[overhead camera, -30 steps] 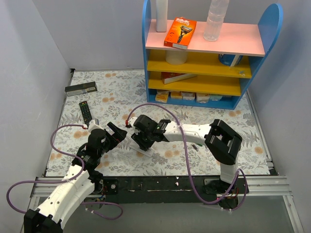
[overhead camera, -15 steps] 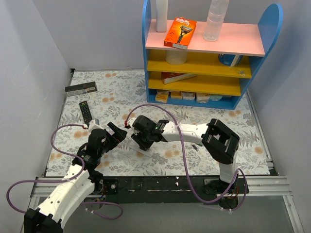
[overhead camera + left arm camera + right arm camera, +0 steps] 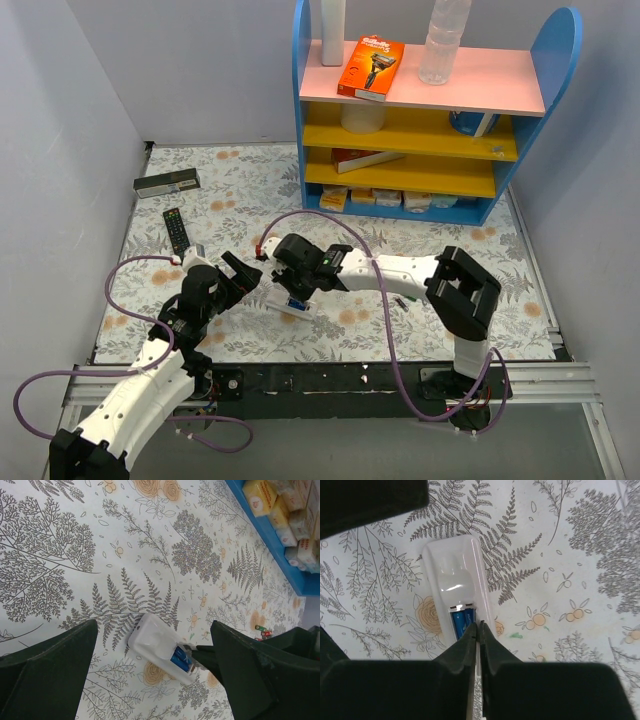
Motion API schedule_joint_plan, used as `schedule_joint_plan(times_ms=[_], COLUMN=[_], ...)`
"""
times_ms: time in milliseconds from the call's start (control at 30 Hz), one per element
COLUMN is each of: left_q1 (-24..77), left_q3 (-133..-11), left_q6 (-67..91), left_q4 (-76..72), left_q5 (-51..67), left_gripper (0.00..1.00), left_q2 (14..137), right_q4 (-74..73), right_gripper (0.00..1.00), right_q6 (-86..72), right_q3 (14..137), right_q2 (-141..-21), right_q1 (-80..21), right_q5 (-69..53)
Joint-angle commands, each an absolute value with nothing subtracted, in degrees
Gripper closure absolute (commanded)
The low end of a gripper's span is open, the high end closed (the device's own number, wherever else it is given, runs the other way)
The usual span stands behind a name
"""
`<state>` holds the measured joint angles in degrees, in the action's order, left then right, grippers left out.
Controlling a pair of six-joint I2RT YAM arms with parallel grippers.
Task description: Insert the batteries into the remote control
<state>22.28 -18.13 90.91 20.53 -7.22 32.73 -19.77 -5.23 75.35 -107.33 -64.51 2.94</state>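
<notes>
Your slim white rectangular remote control (image 3: 454, 582) lies back-up on the floral-print worktop (image 3: 60, 540) between the two arms, with its battery bay uncovered. Two blue-wrapped cylindrical batteries (image 3: 462, 623) sit in the bay, at the end nearest the right hand (image 3: 477, 627). That hand's fingers are pressed together, tips touching the remote's edge right at the bay, and I can't see anything pinched between them. Your left hand (image 3: 240, 274) has its jaws spread wide, gripping nothing, hovering near the remote's other end and apart from it
</notes>
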Motion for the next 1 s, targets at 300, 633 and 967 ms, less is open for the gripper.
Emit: schedule_joint_plan(times_ms=[300, 633, 967], left_q1=[22.5, 22.5, 22.5], left_q3=[-15.8, -13.1, -18.2], left_q6=[85.4, 77.4, 68.4], left_q4=[13.4, -4.0, -17.1], left_q5=[-1.0, 19.9, 44.7], left_gripper=[0.04, 0.11, 0.11], left_q2=[26.2, 25.5, 37.4], right_q4=[-12.9, -7.8, -11.6], right_gripper=[0.99, 0.99, 0.99], right_q6=[-2.9, -2.6, 3.0], right_q3=[70.5, 62.7, 62.2], right_q2=[-96.9, -86.4, -79.9], right_q1=[-60.4, -52.4, -47.4], right_q5=[-4.6, -24.6, -43.4])
